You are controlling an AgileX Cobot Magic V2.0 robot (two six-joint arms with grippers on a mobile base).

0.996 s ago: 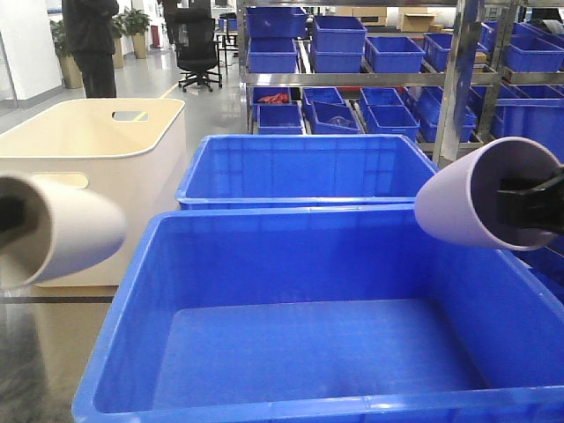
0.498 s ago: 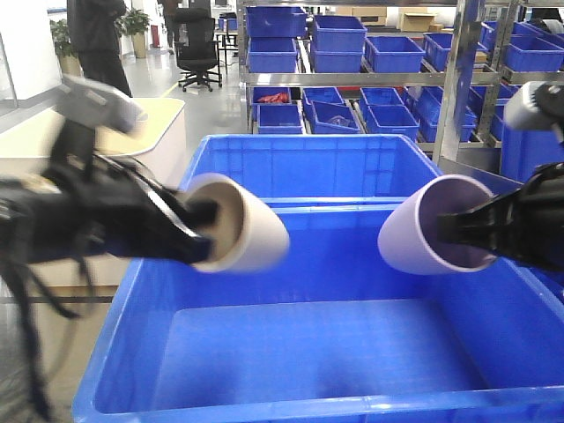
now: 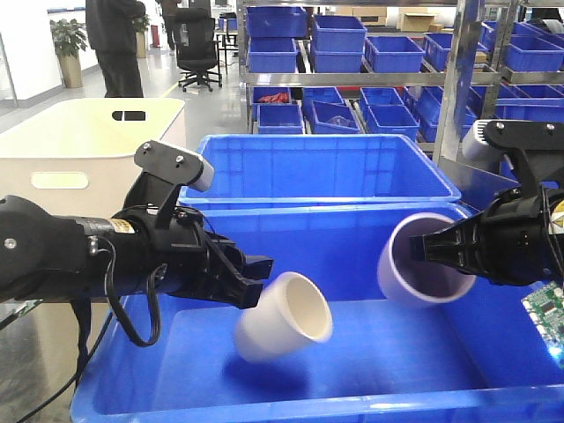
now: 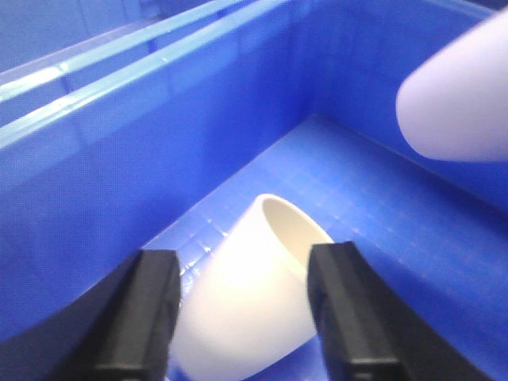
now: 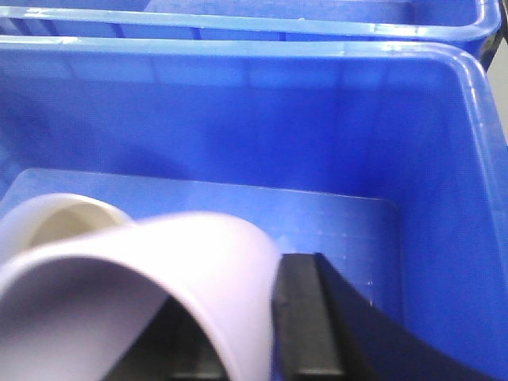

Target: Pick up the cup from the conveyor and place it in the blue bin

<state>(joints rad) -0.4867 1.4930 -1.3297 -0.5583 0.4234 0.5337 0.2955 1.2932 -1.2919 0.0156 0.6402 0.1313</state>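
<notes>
Evidently the drop-off step: two black robot arms reach from either side over a large blue bin [image 3: 352,410] that fills the foreground. The left hand [image 3: 253,284] is spread wide and grips nothing. A cream cup [image 3: 282,319] falls free just beyond its fingers, inside the bin, tilted with its mouth up and to the right. The left wrist view shows the cup between and below the two open black fingers [image 4: 151,313], in the air, falling towards the bin's floor. The right hand [image 3: 438,248] is clenched on the rim of a lilac cup [image 3: 412,275], one finger inside the mouth, holding it on its side above the right half of the bin, clear of the floor. The conveyor is not in view. Behind stand a second blue bin [image 3: 308,167], a cream tub [image 3: 88,141] and steel shelves [image 3: 458,79] of small blue bins. Judging from this, the cream cup is as good as delivered and the lilac one is next: the right hand needs only to let go where it is, then both arms lift clear of the walls.
</notes>
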